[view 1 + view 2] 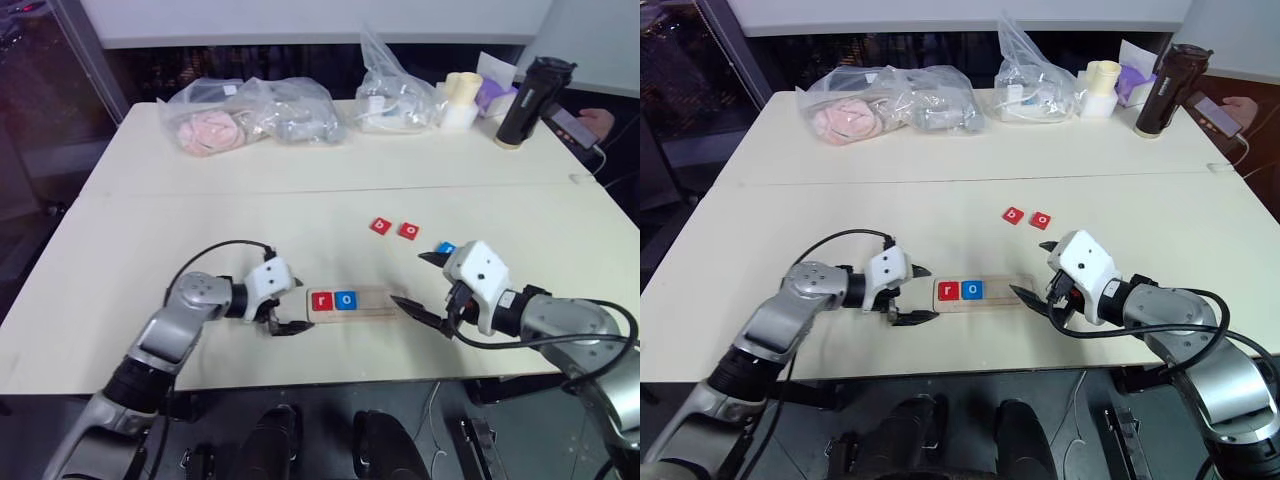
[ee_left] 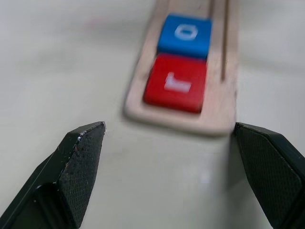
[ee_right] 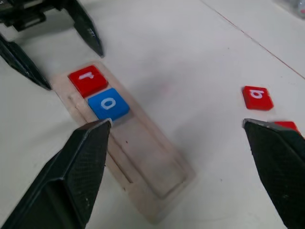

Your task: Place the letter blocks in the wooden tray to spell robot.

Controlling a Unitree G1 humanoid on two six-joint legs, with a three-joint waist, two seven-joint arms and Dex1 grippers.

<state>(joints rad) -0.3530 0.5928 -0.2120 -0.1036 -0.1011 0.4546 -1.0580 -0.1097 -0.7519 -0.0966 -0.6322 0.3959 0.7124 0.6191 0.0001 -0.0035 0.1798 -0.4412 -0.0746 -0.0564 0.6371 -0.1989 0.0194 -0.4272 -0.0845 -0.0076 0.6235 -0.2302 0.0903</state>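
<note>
The left gripper (image 1: 285, 318) hangs wide open and empty just off the wooden tray (image 1: 372, 308)'s left end, where r (image 1: 321, 300) and o (image 1: 345, 299) sit; the tray's long axis runs left-right; the red b (image 1: 381, 226) lies beyond, nearer the wide, empty right gripper (image 1: 424, 288).

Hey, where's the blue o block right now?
The blue o block sits in the wooden tray, second slot from its left end, touching the red r block, between the two pincers.

Blue letter block (image 1: 446, 247) half hidden behind right gripper (image 1: 428, 284), its letter unreadable
</note>
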